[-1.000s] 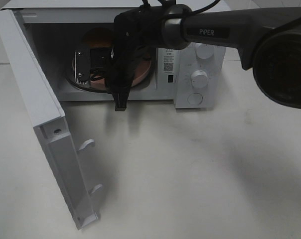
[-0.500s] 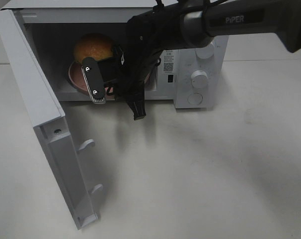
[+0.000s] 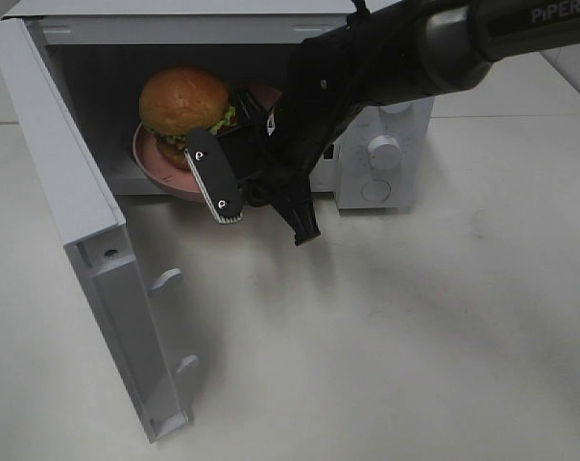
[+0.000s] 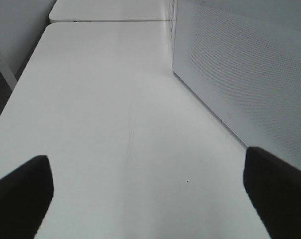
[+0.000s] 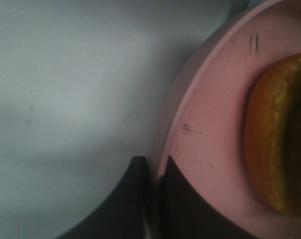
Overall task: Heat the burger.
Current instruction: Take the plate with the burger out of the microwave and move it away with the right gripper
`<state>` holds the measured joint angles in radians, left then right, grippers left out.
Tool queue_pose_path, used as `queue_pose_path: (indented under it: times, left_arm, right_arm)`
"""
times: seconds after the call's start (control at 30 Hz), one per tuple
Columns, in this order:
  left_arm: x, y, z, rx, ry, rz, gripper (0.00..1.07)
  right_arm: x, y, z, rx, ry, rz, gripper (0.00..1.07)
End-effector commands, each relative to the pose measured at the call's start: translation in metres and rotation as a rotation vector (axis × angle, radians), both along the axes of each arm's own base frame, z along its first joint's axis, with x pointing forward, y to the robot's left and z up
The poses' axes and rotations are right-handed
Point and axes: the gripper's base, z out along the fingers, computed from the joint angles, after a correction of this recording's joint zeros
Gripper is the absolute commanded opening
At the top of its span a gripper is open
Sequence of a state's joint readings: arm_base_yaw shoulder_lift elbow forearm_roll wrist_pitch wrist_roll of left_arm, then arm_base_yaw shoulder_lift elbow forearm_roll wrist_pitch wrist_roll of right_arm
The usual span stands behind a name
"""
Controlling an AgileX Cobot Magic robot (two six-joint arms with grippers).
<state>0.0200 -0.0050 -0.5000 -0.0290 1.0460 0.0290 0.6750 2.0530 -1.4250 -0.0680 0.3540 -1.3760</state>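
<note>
**Pink plate pinched at the rim, burger sitting in the microwave mouth**

Black fingers of my right gripper [image 5: 155, 199] are pressing together on the rim of the pink plate [image 5: 210, 129], one finger on each side of the edge. I'm seeing the orange bun of the burger [image 5: 275, 144] sitting on that plate close by. From the high camera, the right gripper [image 3: 261, 182] is reaching in from the right, and the burger [image 3: 182, 102] is standing upright on the plate [image 3: 154, 163] inside the open white microwave [image 3: 386, 154], near its front opening. Its door [image 3: 88, 250] is hanging wide open on the left. My left gripper [image 4: 150, 194] is hovering spread over the bare white table [image 4: 100, 99], holding nothing, beside the microwave's perforated open door [image 4: 240, 64].
</note>
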Motion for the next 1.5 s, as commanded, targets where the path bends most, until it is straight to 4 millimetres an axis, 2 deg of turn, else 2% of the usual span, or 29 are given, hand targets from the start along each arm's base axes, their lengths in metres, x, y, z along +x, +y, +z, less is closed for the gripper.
queue_pose_path:
  times: [0.03, 0.5, 1.23, 1.5]
  left_arm:
    - [-0.002, 0.0, 0.0, -0.007, -0.025, 0.001, 0.98]
    - [-0.002, 0.0, 0.0, -0.007, -0.025, 0.001, 0.98]
    - [-0.002, 0.0, 0.0, -0.007, -0.025, 0.001, 0.98]
    - [-0.002, 0.0, 0.0, -0.007, -0.025, 0.001, 0.98]
  right_arm:
    - [-0.001, 0.0, 0.019, 0.06, -0.079, 0.013, 0.0]
    - [-0.04, -0.028, 0.021, 0.055, -0.053, 0.038, 0.0]
    - [-0.091, -0.069, 0.035, 0.057, -0.041, 0.029, 0.0]
    - [-0.12, -0.092, 0.039, 0.059, -0.044, 0.029, 0.0]
